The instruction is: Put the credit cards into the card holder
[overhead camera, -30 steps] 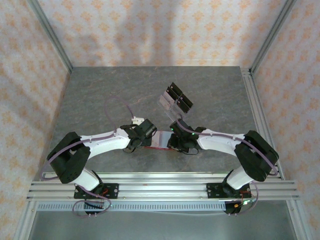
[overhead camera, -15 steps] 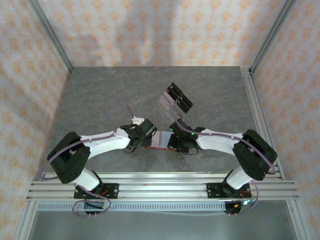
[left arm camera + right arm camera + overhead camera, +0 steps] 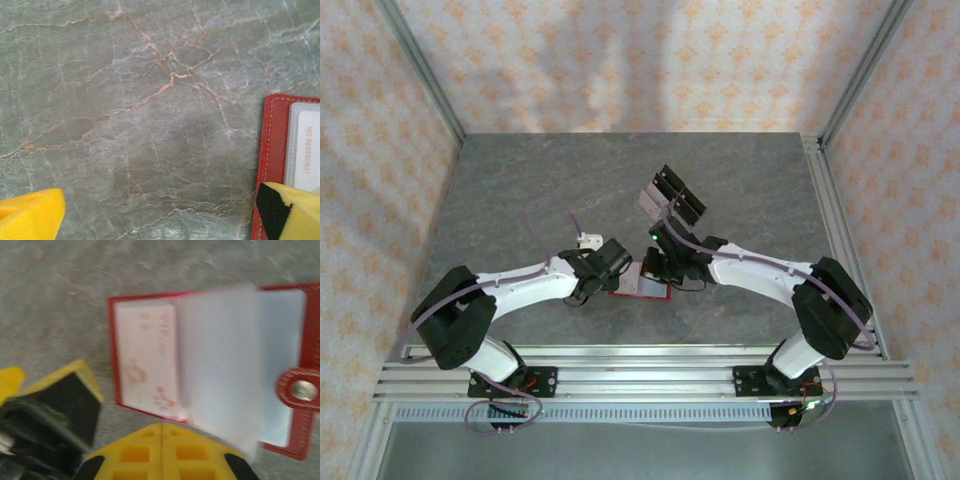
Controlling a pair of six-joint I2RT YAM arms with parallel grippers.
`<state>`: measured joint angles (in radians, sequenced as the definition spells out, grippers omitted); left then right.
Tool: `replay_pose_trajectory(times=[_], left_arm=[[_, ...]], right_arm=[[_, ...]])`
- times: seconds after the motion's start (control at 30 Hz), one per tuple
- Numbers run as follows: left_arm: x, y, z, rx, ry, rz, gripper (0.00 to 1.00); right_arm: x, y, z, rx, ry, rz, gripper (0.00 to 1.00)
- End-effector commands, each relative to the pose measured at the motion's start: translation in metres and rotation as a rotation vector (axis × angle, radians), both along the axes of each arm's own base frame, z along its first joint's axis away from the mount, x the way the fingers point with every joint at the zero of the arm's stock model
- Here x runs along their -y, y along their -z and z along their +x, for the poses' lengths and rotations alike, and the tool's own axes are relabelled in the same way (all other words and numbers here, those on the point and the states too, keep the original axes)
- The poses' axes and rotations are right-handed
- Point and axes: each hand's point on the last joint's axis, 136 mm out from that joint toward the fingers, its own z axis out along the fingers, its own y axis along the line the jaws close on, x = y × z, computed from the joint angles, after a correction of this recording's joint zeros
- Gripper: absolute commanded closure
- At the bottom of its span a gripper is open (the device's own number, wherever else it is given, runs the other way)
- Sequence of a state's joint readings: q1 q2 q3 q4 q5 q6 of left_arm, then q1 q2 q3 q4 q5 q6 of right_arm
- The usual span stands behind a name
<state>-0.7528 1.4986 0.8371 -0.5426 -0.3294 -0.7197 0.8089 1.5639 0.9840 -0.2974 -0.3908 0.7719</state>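
- The small flat red card holder point(image 3: 640, 285) lies open on the grey marbled table point(image 3: 520, 190), centre frame.
- We see a pale card point(image 3: 147, 360) in its left pocket.
- The left tool point(image 3: 160, 212) is spread wide, holding nothing.
- The right tool point(image 3: 162, 442) has its fingers pressed together.

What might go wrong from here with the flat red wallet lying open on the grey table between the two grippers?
The flat red wallet lies open with a translucent sleeve page apparently lifted; it may flop back over the pale printed card.
The open left gripper has one yellow finger over the wallet's edge; a shift might drag the wallet.
The shut right gripper sits at the wallet's near edge and might snag that sleeve.
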Motion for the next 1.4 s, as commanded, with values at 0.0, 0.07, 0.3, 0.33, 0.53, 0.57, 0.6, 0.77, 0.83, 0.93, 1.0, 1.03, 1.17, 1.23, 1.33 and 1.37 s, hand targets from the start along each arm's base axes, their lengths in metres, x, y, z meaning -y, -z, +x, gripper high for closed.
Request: replay_pose_trajectory(times=[0.0, 0.07, 0.3, 0.33, 0.53, 0.57, 0.6, 0.77, 0.83, 0.93, 1.0, 1.03, 1.17, 1.23, 1.33, 1.37], left_arm=[[-0.010, -0.016, -0.001, 0.061, -0.074, -0.005, 0.00], [-0.014, -0.019, -0.003, 0.076, -0.095, -0.011, 0.00], [-0.025, -0.029, -0.008, 0.106, -0.115, -0.001, 0.00], [-0.026, -0.029, -0.009, 0.105, -0.111, 0.000, 0.00], [-0.018, -0.020, -0.008, 0.086, -0.082, -0.020, 0.00], [-0.017, -0.018, -0.008, 0.081, -0.079, -0.016, 0.00], [-0.016, -0.017, -0.007, 0.077, -0.075, -0.013, 0.00], [-0.012, -0.013, -0.006, 0.058, -0.058, -0.011, 0.00], [-0.011, -0.012, -0.005, 0.055, -0.054, -0.010, 0.00], [-0.009, -0.012, -0.004, 0.052, -0.050, -0.010, 0.00], [-0.007, -0.011, -0.003, 0.049, -0.045, -0.011, 0.00], [-0.007, -0.011, -0.003, 0.047, -0.043, -0.010, 0.00], [-0.006, -0.010, -0.001, 0.043, -0.039, -0.004, 0.00], [-0.005, -0.010, -0.001, 0.042, -0.037, -0.003, 0.00], [-0.003, -0.010, 0.000, 0.041, -0.035, -0.007, 0.00], [-0.004, -0.011, 0.000, 0.041, -0.036, -0.007, 0.00]], right_arm=[[-0.014, 0.006, 0.002, -0.013, -0.052, -0.008, 1.00], [-0.024, 0.007, 0.005, -0.013, -0.068, 0.003, 1.00], [-0.031, 0.010, 0.009, 0.010, -0.086, -0.044, 0.99], [-0.025, 0.010, 0.010, 0.018, -0.082, -0.072, 0.91], [0.010, 0.021, 0.010, 0.035, -0.065, -0.185, 0.71], [0.015, 0.025, 0.010, 0.031, -0.064, -0.200, 0.71], [0.021, 0.029, 0.011, 0.027, -0.059, -0.220, 0.71], [0.047, 0.048, 0.015, 0.004, -0.029, -0.285, 0.71], [0.057, 0.053, 0.016, -0.001, -0.025, -0.320, 0.71], [0.069, 0.055, 0.017, -0.002, -0.017, -0.356, 0.71], [0.072, 0.057, 0.016, -0.005, -0.016, -0.362, 0.71], [0.073, 0.058, 0.016, -0.009, -0.016, -0.363, 0.71], [0.071, 0.061, 0.016, -0.018, -0.021, -0.353, 0.70], [0.069, 0.060, 0.015, -0.019, -0.025, -0.344, 0.70], [0.066, 0.050, 0.014, -0.007, -0.017, -0.304, 0.70], [0.065, 0.046, 0.013, -0.005, -0.010, -0.289, 0.69]])
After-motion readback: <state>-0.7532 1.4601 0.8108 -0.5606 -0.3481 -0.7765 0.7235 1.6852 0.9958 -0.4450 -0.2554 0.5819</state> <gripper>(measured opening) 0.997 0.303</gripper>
